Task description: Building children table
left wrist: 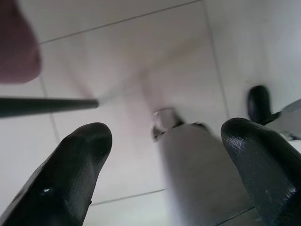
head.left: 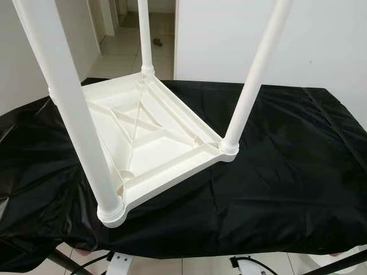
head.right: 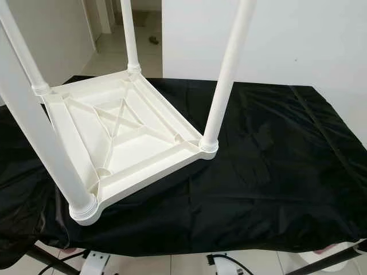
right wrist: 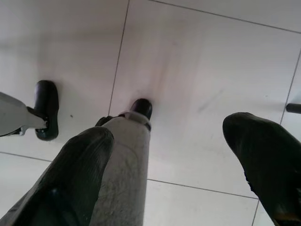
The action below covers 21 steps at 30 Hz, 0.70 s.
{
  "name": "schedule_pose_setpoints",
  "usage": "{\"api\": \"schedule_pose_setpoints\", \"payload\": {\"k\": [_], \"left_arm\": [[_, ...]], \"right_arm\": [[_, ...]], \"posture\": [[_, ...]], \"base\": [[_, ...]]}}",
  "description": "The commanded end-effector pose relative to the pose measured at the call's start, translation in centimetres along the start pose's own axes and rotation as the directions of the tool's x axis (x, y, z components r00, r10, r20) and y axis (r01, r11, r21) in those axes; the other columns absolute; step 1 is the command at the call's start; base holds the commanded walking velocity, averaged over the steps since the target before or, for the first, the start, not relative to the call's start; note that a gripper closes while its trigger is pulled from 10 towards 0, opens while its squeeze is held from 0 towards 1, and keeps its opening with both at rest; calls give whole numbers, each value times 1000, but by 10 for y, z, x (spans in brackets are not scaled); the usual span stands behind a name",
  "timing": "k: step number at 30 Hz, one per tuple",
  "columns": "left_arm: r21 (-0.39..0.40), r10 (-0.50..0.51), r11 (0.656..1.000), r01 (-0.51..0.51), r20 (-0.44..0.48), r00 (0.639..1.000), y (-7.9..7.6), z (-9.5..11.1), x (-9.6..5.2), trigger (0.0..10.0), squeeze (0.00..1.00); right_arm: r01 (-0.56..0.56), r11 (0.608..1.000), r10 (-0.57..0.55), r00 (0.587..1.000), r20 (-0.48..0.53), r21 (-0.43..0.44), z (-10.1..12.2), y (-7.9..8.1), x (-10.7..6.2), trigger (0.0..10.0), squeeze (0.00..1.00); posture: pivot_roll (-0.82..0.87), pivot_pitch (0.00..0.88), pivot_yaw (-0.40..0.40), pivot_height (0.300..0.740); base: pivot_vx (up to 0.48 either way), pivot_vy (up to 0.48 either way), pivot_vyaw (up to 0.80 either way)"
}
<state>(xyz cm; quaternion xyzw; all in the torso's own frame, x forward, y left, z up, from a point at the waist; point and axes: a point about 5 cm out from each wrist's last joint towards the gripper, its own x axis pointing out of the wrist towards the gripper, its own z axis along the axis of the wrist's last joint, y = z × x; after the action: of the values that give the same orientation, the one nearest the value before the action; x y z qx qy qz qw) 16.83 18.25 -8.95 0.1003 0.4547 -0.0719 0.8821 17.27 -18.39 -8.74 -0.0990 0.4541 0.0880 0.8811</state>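
A white plastic children's table (head.left: 155,137) is lying upside down on the black cloth (head.left: 287,166) covering a work surface, sitting toward the robot's left side with its legs pointing straight up. Its smooth rectangular top is facing down against the cloth, its long axis running from the near left corner away toward the far side, and the ribbed underside with a moulded cross brace is showing. The nearest leg (head.left: 74,114), a round, slightly tapering tube, is standing in a ridged collar at the near corner; another leg (head.right: 223,80) is rising from the corner on the right, and a third (head.left: 144,37) from the far corner. The cloth is looking glossy and creased. Both arms are hanging low over the pale tiled floor (right wrist: 197,56): the left gripper (left wrist: 164,160) and right gripper (right wrist: 169,160) are spread apart, grasping nothing.
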Motion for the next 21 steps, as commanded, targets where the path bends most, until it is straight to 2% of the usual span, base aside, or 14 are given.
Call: {"api": "schedule_pose_setpoints", "payload": {"k": [1,9,21], "left_arm": [[-19,13,1000,-14,-47,999,-1,-11,-2,10000,0],[-23,38,999,-39,-54,998,8,-14,-4,10000,0],[-23,32,999,-34,-58,998,7,-19,-5,10000,0]], "right_arm": [[11,1000,-11,1000,-4,15,1,-3,0,10000,0],[18,1000,-18,1000,-7,10,-1,-5,-1,10000,0],[12,1000,-12,1000,-24,10,-9,-5,-3,10000,0]], "posture": [[76,0,-16,740],[71,0,-15,740],[70,0,-14,740]], "base": [[0,0,0],[0,0,0],[0,0,0]]}}
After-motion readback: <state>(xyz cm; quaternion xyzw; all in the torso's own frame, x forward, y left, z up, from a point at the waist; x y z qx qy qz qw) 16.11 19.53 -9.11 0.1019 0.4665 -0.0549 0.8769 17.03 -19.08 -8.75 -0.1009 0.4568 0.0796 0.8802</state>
